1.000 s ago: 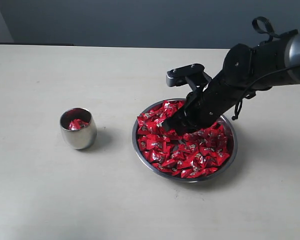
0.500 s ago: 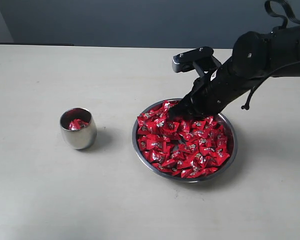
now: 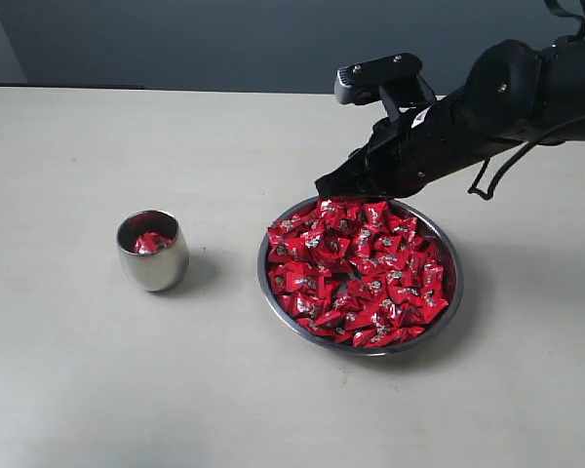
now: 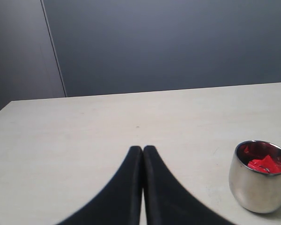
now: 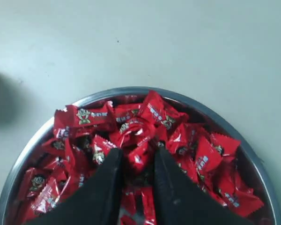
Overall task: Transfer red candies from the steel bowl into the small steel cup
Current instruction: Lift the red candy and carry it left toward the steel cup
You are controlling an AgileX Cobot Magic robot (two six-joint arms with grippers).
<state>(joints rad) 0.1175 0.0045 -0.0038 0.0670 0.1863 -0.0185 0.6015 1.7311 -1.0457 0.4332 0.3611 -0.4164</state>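
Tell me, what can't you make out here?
Candy count in the small steel cup: wall hides all below the top, exterior and left wrist views.
Steel bowl floor: buried under red candies, both views.
Left gripper: outside the exterior view, cut by the wrist view's edge.
Catch in the right gripper: hidden behind it, exterior view.

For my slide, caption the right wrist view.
Right gripper holds one red candy above the full steel bowl.
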